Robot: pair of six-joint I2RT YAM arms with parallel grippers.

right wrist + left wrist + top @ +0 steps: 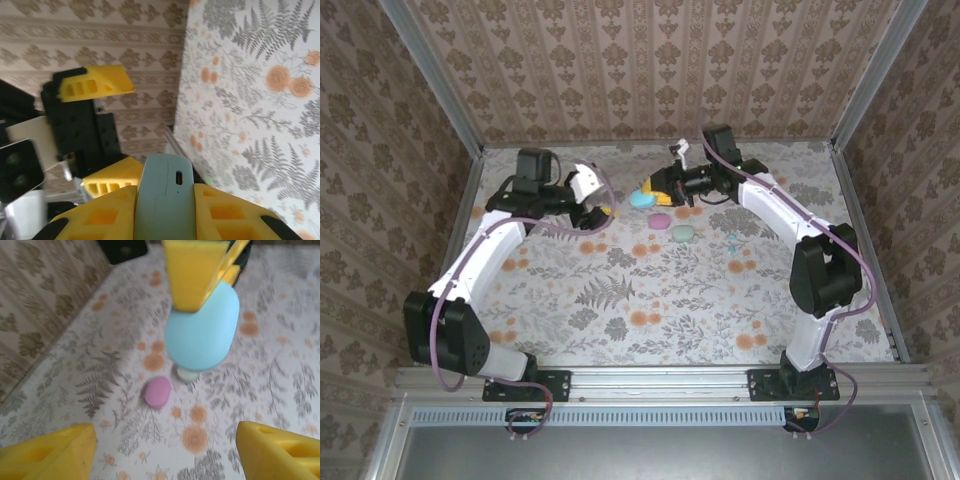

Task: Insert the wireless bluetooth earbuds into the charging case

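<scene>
My right gripper (658, 190) (165, 192) is shut on a teal oval charging case (642, 198) (162, 200) and holds it above the table at the back middle. The case's port faces the right wrist camera. In the left wrist view the case (202, 327) hangs from the right gripper's yellow fingers (192, 272). My left gripper (600, 210) (165, 440) stands open just left of the case, with nothing between its fingers (95, 82). Two tiny teal earbuds lie on the table to the right of the cases.
A pink oval case (660, 220) (158, 391) and a mint oval case (683, 233) (187, 374) lie on the floral tablecloth just in front of the held case. Patterned walls (650, 70) close in the back and both sides.
</scene>
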